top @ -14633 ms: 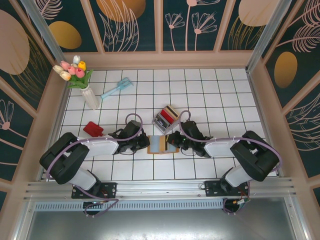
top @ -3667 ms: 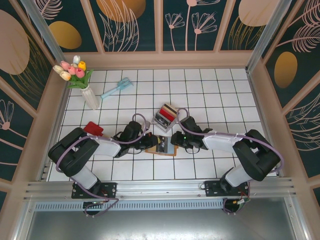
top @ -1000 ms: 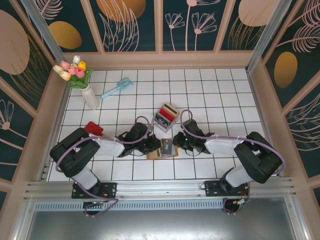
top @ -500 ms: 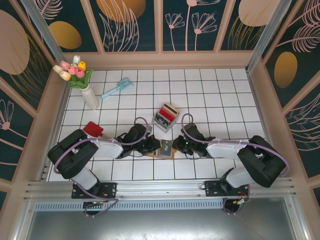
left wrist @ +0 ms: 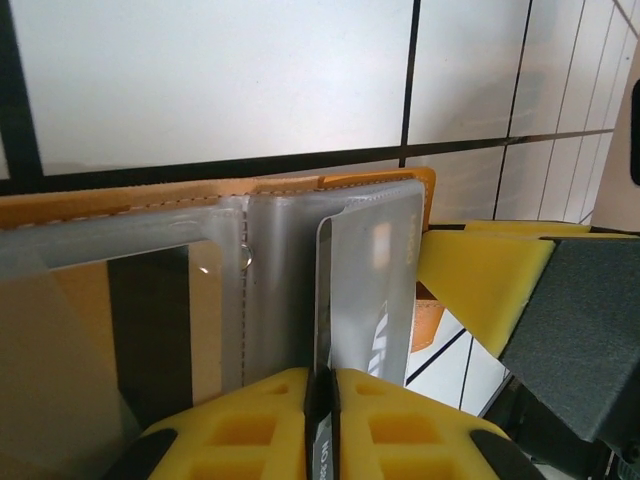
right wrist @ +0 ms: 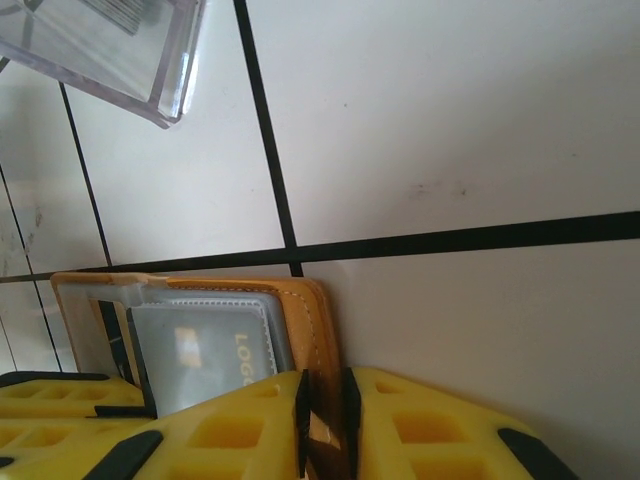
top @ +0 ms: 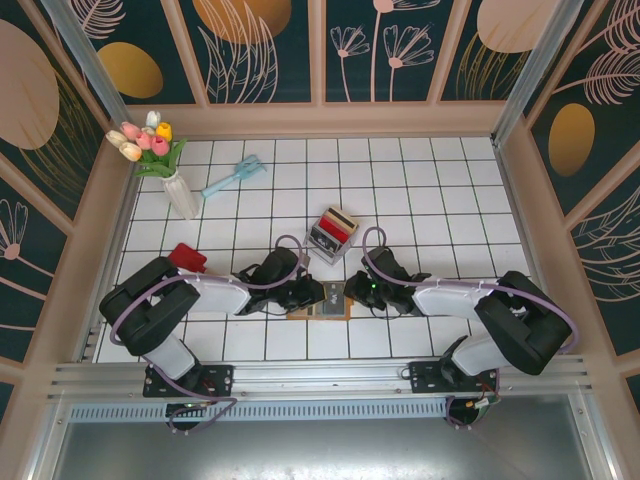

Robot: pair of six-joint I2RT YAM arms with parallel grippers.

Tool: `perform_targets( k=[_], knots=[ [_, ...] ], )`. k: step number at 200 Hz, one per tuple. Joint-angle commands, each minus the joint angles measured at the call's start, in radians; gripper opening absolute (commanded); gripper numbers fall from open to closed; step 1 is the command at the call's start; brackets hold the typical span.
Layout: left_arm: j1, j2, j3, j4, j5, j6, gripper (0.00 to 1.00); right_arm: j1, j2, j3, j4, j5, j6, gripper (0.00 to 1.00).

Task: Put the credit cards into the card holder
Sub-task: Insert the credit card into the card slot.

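The card holder (top: 322, 305), an orange-brown leather wallet, lies open on the tiles between both grippers. My left gripper (top: 310, 294) is shut on a thin dark credit card (left wrist: 322, 300), seen edge-on, whose far end sits inside the wallet's clear plastic sleeve (left wrist: 375, 270). My right gripper (right wrist: 323, 395) is shut on the wallet's orange leather edge (right wrist: 315, 320). A grey card marked LOGO (right wrist: 205, 360) rests in a sleeve beside it. More credit cards stand in the clear tray (top: 333, 233). A red spatula (top: 187, 258) lies far left.
A white vase of tulips (top: 165, 170) stands at the back left, with a light blue tool (top: 233, 177) lying next to it. The clear tray's corner (right wrist: 120, 45) is just beyond the wallet. Wooden walls ring the tiled floor.
My left gripper has moved right over the wallet with the dark card. The right gripper has stayed on the wallet's right edge.
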Motion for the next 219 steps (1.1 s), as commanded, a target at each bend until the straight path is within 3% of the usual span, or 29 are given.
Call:
perform_targets(
  k=[1,29,68,107,149,205,219],
  knots=[
    [-0.015,-0.032,0.053,-0.114,-0.047,0.076,0.19,0.019,-0.019,0.03,-0.115,0.015,-0.019,0.24],
    [-0.015,-0.109,0.073,-0.21,-0.143,0.112,0.34,-0.002,-0.059,0.07,-0.198,0.087,-0.067,0.31],
    [-0.016,-0.196,0.087,-0.248,-0.197,0.148,0.44,-0.021,-0.135,0.111,-0.26,0.135,-0.118,0.35],
    [0.008,-0.272,0.095,-0.414,-0.395,0.17,0.57,-0.001,-0.178,0.076,-0.132,-0.022,-0.1,0.37],
    [0.098,-0.306,0.032,-0.416,-0.375,0.172,0.66,0.059,-0.09,0.101,-0.096,-0.078,-0.082,0.38],
    [0.113,-0.291,0.007,-0.376,-0.361,0.178,0.66,0.097,-0.039,0.161,-0.178,0.041,-0.086,0.38],
    [0.133,-0.282,0.017,-0.363,-0.351,0.182,0.66,0.093,-0.052,0.21,-0.245,0.12,-0.121,0.38]
  ],
)
